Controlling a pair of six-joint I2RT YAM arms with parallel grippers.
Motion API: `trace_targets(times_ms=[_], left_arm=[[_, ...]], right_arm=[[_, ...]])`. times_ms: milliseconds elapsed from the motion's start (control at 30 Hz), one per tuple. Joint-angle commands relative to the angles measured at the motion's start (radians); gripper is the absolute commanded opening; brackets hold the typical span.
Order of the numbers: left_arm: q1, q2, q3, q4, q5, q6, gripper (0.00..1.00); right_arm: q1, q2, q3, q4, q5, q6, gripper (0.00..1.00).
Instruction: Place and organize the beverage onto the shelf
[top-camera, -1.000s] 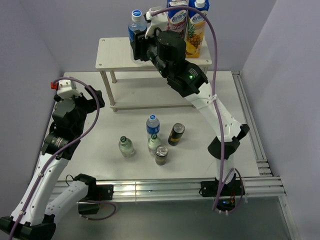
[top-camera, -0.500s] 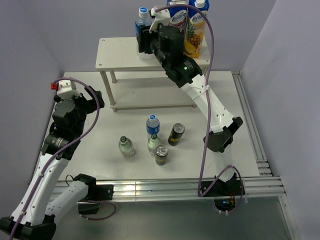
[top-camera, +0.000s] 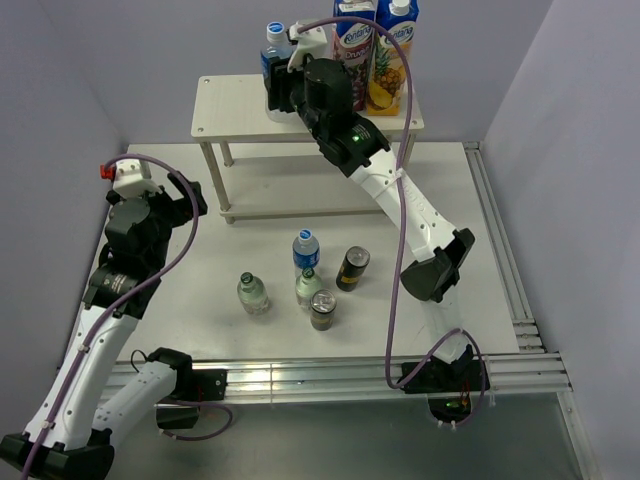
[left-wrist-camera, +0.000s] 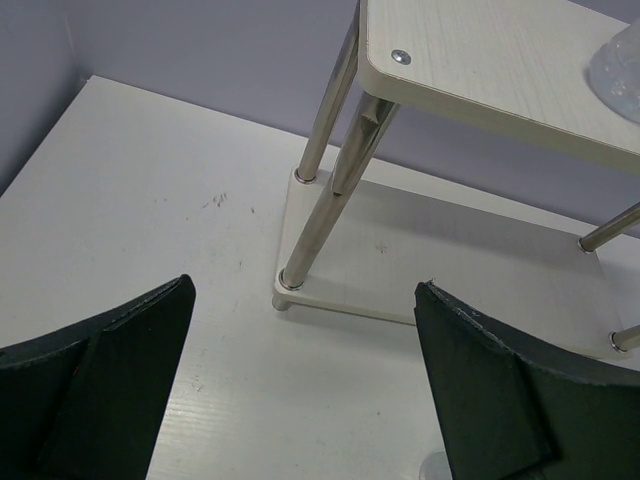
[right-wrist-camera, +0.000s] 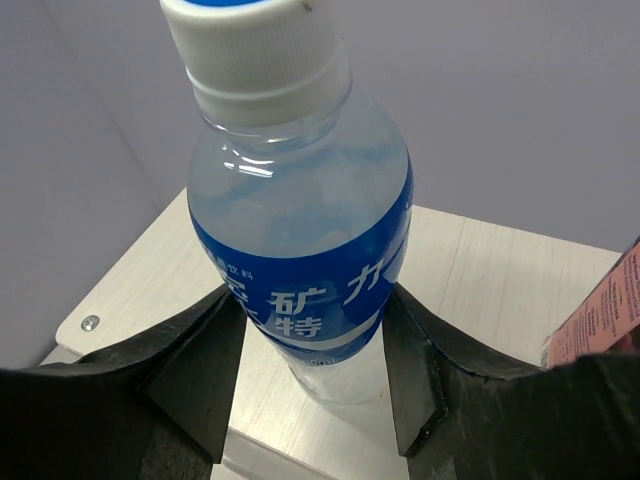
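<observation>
- Holding a water bottle (right-wrist-camera: 300, 240) upright in the right hand (right-wrist-camera: 312, 375). Fingers are clamped on the label from both sides, cap up, so the long axis is vertical.
- Bottle sits toward the front of the shelf (top-camera: 235, 105) top board, just left of the two juice cartons (top-camera: 372, 50). Can't tell from the wrist cam whether the base is touching the board or just above it.
- Key relation imo: the board is straight under the bottle and the cartons are close on its right. Next move prob needs a clean let-go, then backing out toward the near side, not sideways into the cartons.
- Left hand (left-wrist-camera: 305, 390) has its fingers wide apart, nothing in it. It hangs over the worktop (top-camera: 200, 270) near the shelf's front-left legs.
- Other 5 drinks stand on the worktop in front of the shelf, all upright:
- second water bottle (top-camera: 305, 247)
- left green-capped bottle (top-camera: 252, 293) and right green-capped bottle (top-camera: 307, 286)
- rear can (top-camera: 352, 267) and front can (top-camera: 322, 309)
- The left green-capped bottle looks nearest the left arm, and the cans are more on the right arm's side.
</observation>
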Motion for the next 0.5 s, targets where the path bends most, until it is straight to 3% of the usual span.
trace_targets(times_ms=[0,300,467], left_arm=[[0.01,0.002,0.002,0.043,0.013,0.012,0.98],[0.019,0.005,0.001,0.045,0.011,0.013,0.98],[0.024,0.008,0.002,0.049,0.049,0.021,0.99]], right_arm=[[0.003,-0.038,0.005,0.165,0.008,0.009,0.59],[0.003,-0.064,-0.046,0.163,0.039,0.009,0.85],[0.011,-0.139,-0.17,0.177,0.066,0.035,0.88]])
